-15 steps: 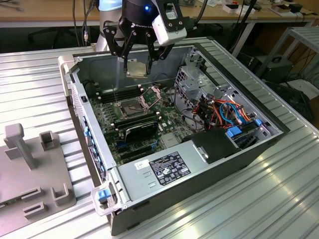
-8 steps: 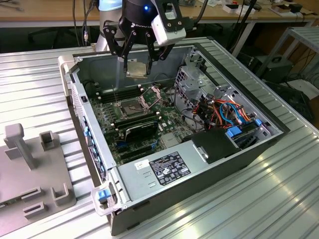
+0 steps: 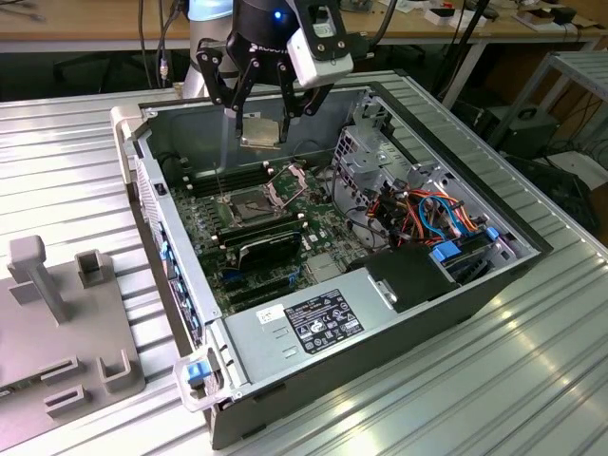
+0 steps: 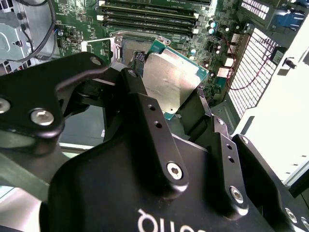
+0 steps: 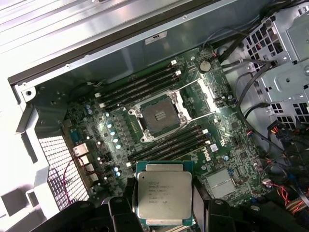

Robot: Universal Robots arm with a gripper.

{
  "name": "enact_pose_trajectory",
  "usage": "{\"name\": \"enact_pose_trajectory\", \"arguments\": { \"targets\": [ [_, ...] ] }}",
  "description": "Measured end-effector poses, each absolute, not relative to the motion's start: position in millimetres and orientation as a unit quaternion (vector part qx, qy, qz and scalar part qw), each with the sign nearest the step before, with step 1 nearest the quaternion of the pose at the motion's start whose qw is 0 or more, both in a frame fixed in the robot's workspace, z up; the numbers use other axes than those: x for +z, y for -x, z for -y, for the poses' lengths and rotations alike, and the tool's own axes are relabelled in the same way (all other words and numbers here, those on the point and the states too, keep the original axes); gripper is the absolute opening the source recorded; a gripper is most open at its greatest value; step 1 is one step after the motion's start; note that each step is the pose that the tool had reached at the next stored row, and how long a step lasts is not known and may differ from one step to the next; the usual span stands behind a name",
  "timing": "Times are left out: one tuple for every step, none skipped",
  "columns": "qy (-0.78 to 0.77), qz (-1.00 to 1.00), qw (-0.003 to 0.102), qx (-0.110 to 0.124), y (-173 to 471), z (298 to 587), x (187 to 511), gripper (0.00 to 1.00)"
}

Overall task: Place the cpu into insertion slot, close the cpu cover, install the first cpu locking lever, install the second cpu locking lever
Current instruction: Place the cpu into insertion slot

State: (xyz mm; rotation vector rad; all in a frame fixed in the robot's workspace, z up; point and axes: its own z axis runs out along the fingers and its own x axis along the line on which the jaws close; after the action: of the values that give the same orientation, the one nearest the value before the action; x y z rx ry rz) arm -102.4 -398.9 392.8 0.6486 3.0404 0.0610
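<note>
My gripper (image 3: pixel 262 119) clamps the cpu (image 5: pixel 164 195) by two opposite edges, high above and slightly aside of the insertion slot (image 5: pixel 159 116). I judge it light, rigid and fragile underneath: grip edges only.

We see the gripper (image 3: pixel 262 112) hanging over the open computer case (image 3: pixel 380 350). Its black fingers are clamped on the edges of the cpu (image 3: pixel 262 131), which it holds flat and clear of the board. Lower in the picture, the insertion slot (image 3: pixel 250 203) sits uncovered in the green circuit board (image 3: pixel 203 224), with the cpu cover (image 3: pixel 290 179) tilted up beside it. The case rests on a ribbed metal table (image 3: pixel 513 380). A grey fixture (image 3: pixel 57 313) stands at the exterior view's left.
</note>
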Motion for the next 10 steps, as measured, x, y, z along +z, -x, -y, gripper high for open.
{"name": "enact_pose_trajectory", "arguments": {
  "targets": [
    [-0.211,-0.977,0.016,0.020,102.4,398.9,392.7,0.55],
    [-0.212,-0.977,0.016,0.020,102.4,398.9,392.7,0.55],
    [-0.213,-0.977,0.016,0.020,102.4,398.9,392.7,0.55],
    [-0.216,-0.976,0.016,0.020,102.4,398.9,392.7,0.55],
    [-0.217,-0.976,0.016,0.019,102.4,398.9,392.7,0.55],
    [-0.218,-0.976,0.016,0.019,102.4,398.9,392.7,0.55],
    [-0.220,-0.975,0.016,0.019,102.4,398.9,392.7,0.55],
    [-0.221,-0.975,0.016,0.019,102.4,398.8,392.7,0.55],
    [-0.223,-0.974,0.016,0.019,102.4,398.8,392.7,0.55],
    [-0.226,-0.974,0.016,0.019,102.4,398.9,392.7,0.55]
  ]
}}
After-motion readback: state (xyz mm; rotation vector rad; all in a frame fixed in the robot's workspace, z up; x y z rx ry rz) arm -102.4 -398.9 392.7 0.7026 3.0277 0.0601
